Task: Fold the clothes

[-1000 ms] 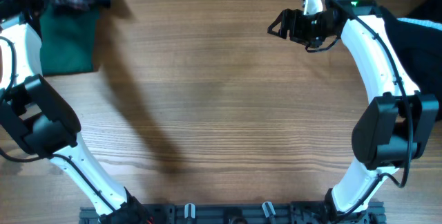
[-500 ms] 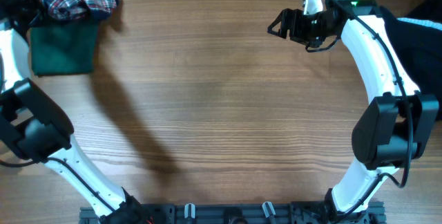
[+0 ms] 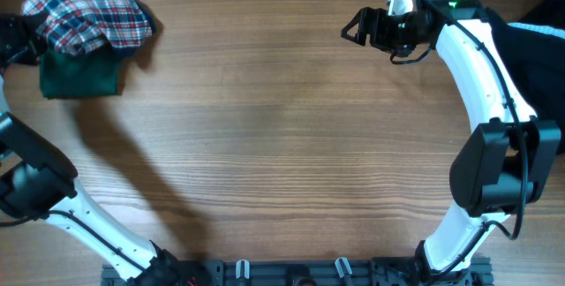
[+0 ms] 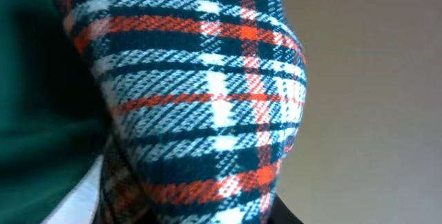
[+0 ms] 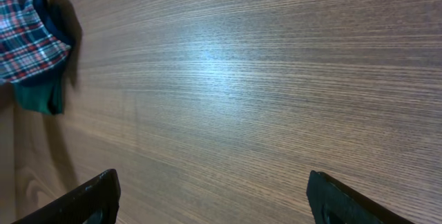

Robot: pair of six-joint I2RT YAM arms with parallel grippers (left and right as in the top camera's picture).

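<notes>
The limp, light plaid dress [image 3: 88, 17] is best pinched at an edge beside the left tool [image 3: 19, 41] — grip cannot be told; the right tool [image 3: 351, 26] is spread open, empty.

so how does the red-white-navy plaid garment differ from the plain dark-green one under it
The red-white-navy plaid garment is checked and crumpled in a heap; the plain dark-green garment is one colour, flat and rectangular. The plaid one lies on top, covering the green one's far edge. Both are soft cloth on the wooden table.
</notes>
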